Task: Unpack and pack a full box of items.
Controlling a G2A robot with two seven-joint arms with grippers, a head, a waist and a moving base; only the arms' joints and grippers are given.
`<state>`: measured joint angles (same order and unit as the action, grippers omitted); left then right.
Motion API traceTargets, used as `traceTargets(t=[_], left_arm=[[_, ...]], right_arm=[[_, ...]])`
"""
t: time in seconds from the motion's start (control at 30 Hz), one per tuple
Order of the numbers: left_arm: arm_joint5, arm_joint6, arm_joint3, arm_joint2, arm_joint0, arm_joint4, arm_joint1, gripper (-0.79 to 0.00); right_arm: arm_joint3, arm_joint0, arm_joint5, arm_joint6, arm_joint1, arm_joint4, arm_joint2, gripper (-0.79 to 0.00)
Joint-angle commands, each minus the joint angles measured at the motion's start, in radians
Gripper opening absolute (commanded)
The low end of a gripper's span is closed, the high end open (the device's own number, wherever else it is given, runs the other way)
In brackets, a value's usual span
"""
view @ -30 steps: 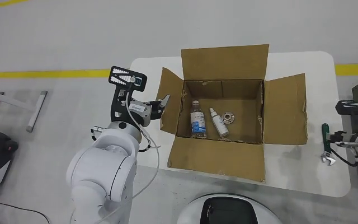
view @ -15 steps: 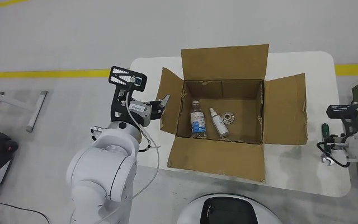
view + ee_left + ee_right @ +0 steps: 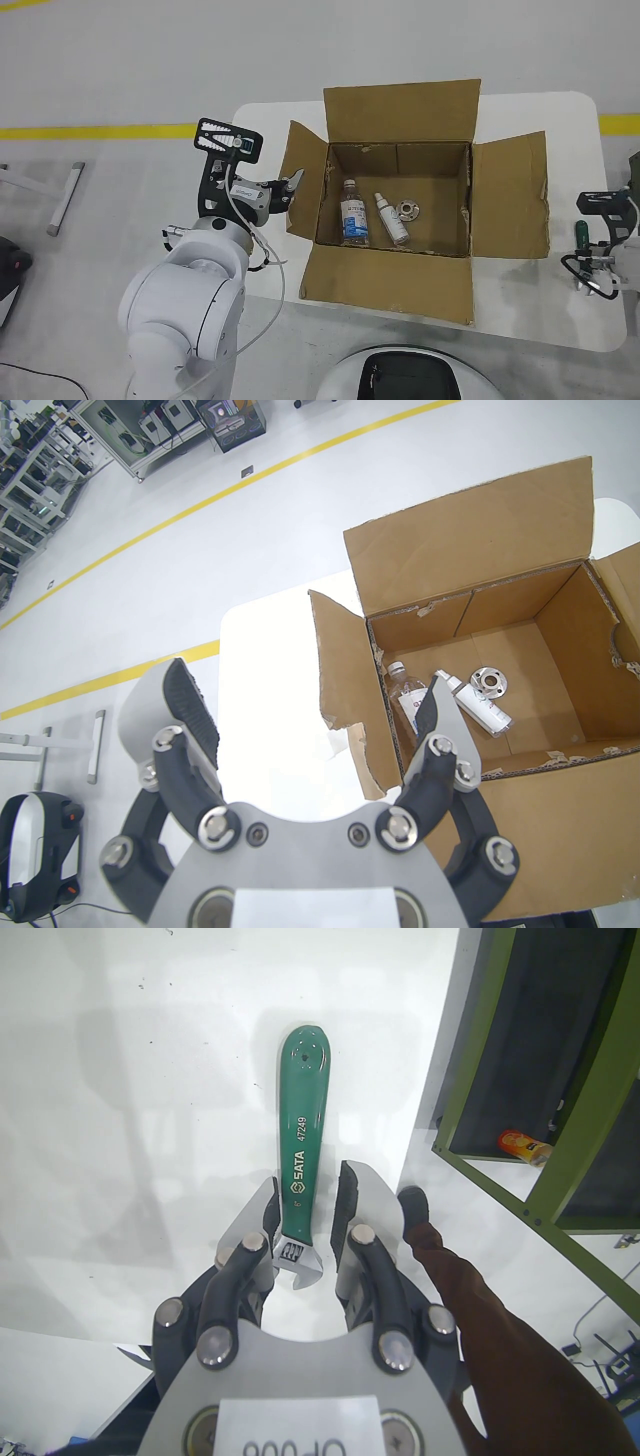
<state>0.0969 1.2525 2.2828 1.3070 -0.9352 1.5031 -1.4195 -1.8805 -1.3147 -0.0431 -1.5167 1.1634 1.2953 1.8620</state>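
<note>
The cardboard box (image 3: 390, 285) sat open in the middle of the white worktop (image 3: 540, 300), all four flaps folded outward and the left flap torn along its edge. On the box floor lay three things, all toward the left and middle. A clear bottle (image 3: 353, 215) lay nearest the left wall. A white spray bottle (image 3: 391, 220) lay just beside it, and a small metal flange (image 3: 408, 210) sat close to the spray bottle's nozzle end. The left jaws hung over the worktop's left edge, partly over the torn flap and level with the bottle. They stood wide apart, with nothing between their ribbed pads (image 3: 192, 705). A green-handled wrench (image 3: 302, 1128) lay flat on the worktop near its right edge, well apart from the box and beyond the right flap. Its metal head pointed toward the robot and its handle pointed away. The right jaws were low over the wrench, straddling the handle just above the head. They were apart rather than clamped: one jaw was touching or all but touching the handle, and the other stood clear of it with bare worktop showing in the gap.
</note>
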Motion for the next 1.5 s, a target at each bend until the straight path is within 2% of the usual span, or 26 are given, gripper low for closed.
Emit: traceTargets(t=[0.0, 0.2, 0.33, 0.37, 0.43, 0.47, 0.6, 0.77, 0.93, 1.07, 1.2, 1.3, 1.47], left_arm=[[0.0, 0.0, 0.0, 0.0, 0.0, 0.0, 0.0, 0.0], [0.0, 0.0, 0.0, 0.0, 0.0, 0.0, 0.0, 0.0], [0.0, 0.0, 0.0, 0.0, 0.0, 0.0, 0.0, 0.0], [0.0, 0.0, 0.0, 0.0, 0.0, 0.0, 0.0, 0.0], [0.0, 0.0, 0.0, 0.0, 0.0, 0.0, 0.0, 0.0], [0.0, 0.0, 0.0, 0.0, 0.0, 0.0, 0.0, 0.0], [0.0, 0.0, 0.0, 0.0, 0.0, 0.0, 0.0, 0.0], [0.0, 0.0, 0.0, 0.0, 0.0, 0.0, 0.0, 0.0], [0.0, 0.0, 0.0, 0.0, 0.0, 0.0, 0.0, 0.0], [0.0, 0.0, 0.0, 0.0, 0.0, 0.0, 0.0, 0.0], [0.0, 0.0, 0.0, 0.0, 0.0, 0.0, 0.0, 0.0], [0.0, 0.0, 0.0, 0.0, 0.0, 0.0, 0.0, 0.0], [0.0, 0.0, 0.0, 0.0, 0.0, 0.0, 0.0, 0.0]], right_arm=[[0.006, 0.001, 0.0, 0.002, -0.001, 0.002, -0.003, -0.505], [0.022, 0.009, -0.001, 0.005, -0.005, 0.001, -0.011, -0.508], [0.035, 0.015, -0.003, 0.007, -0.007, 0.001, -0.019, -0.539], [0.037, 0.016, -0.002, 0.008, -0.007, 0.001, -0.022, -0.594], [0.041, 0.019, -0.004, 0.01, -0.008, 0.001, -0.025, -0.77], [0.04, 0.022, -0.006, 0.012, -0.009, -0.002, -0.025, -0.785], [-0.005, 0.037, -0.035, 0.034, -0.01, -0.045, 0.004, -0.785], [-0.116, 0.073, -0.09, 0.071, -0.013, -0.166, 0.094, -0.785], [-0.272, 0.15, -0.147, 0.069, -0.019, -0.315, 0.172, -0.785], [-0.405, 0.201, -0.169, 0.066, -0.026, -0.41, 0.176, -0.785], [-0.469, 0.247, -0.161, 0.032, -0.037, -0.425, 0.112, -0.785], [-0.469, 0.318, -0.14, 0.028, -0.044, -0.457, -0.017, -0.785], [-0.469, 0.375, -0.185, 0.039, -0.046, -0.308, -0.295, -0.785]])
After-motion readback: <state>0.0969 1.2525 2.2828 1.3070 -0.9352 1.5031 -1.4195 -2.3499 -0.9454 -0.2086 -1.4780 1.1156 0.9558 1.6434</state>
